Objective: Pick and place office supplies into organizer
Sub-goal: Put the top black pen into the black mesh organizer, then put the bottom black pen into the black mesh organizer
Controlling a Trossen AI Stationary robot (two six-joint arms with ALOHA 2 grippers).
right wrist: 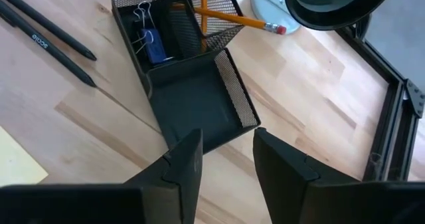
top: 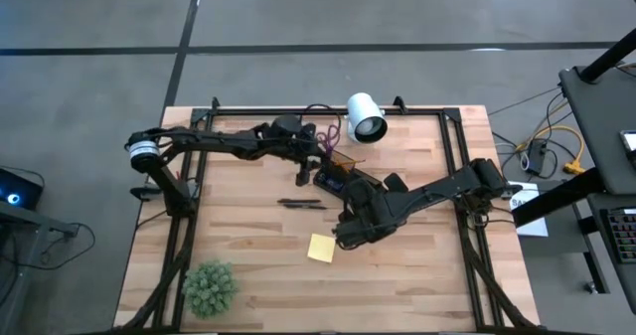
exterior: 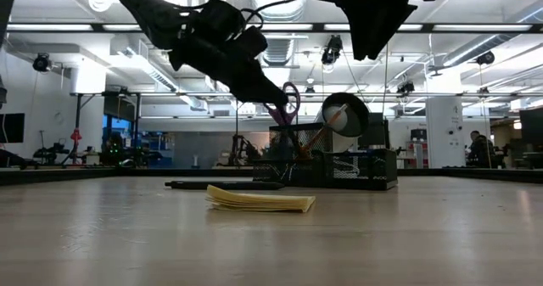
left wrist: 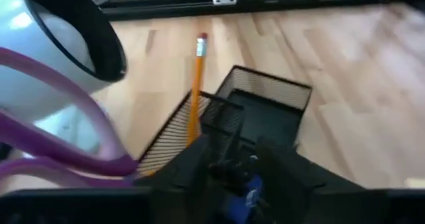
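Observation:
The black mesh organizer [top: 343,179] stands on the table's far middle. An orange pencil [left wrist: 196,84] leans in its back compartment, and purple-handled scissors [exterior: 288,103] stand there with their handles up. My left gripper [left wrist: 239,171] reaches in from the table's left over the organizer, fingers apart, with a small dark-and-blue clip [left wrist: 247,194] showing between them. A blue clip [right wrist: 154,48] lies in a small compartment. My right gripper [right wrist: 226,164] hovers open above the organizer's near end with nothing between its fingers. The yellow sticky pad [top: 320,248] and two black pens [top: 301,203] lie flat on the table. My left gripper has the clip showing between its spread fingers [left wrist: 199,174], but it lies in the compartment below them.
A white cylindrical lamp stands at the far edge behind the organizer. A fuzzy green plant ball [top: 209,287] sits at the near left corner. A black frame [top: 467,216] runs along the table's sides. Bare wood lies along the near edge.

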